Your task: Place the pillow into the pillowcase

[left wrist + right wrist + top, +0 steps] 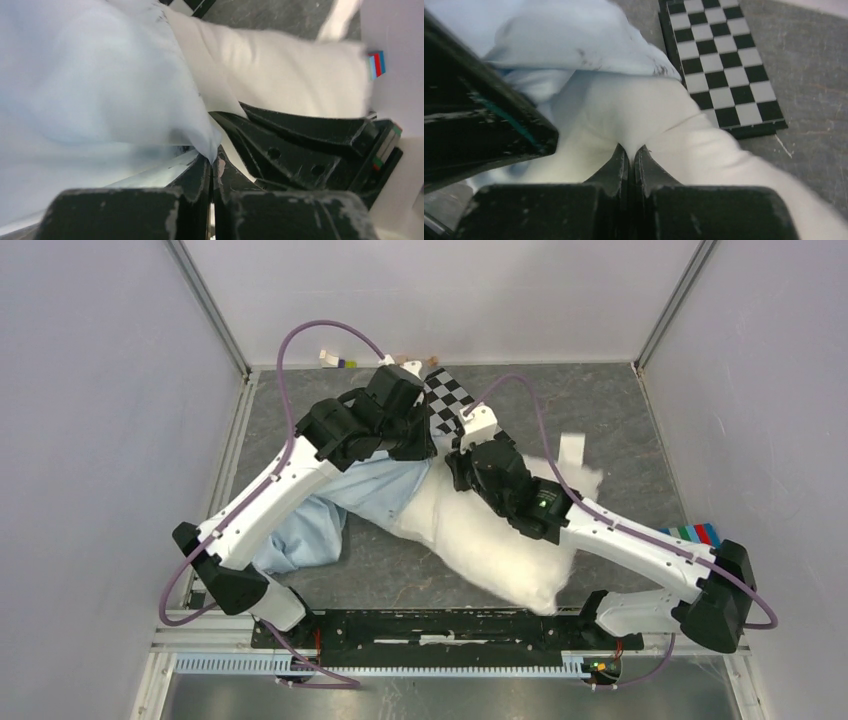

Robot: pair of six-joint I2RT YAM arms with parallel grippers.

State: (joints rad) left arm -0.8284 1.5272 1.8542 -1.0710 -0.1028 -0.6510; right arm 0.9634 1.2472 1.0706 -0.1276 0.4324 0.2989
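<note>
The cream-white pillow (480, 540) is held up over the middle of the table, its left end under the edge of the pale light-blue pillowcase (330, 510). My left gripper (425, 445) is shut on a pinch of the pillowcase's edge (207, 135), with the pillow (280, 75) just beyond it. My right gripper (458, 462) is shut on a fold of the pillow (649, 115), next to the pillowcase opening (574, 40). The two grippers are close together at the far middle of the table.
A black-and-white checkerboard panel (450, 400) lies just behind the grippers and shows in the right wrist view (724, 65). A small colour-striped card (695, 534) lies at the right. Grey walls close in the table on three sides.
</note>
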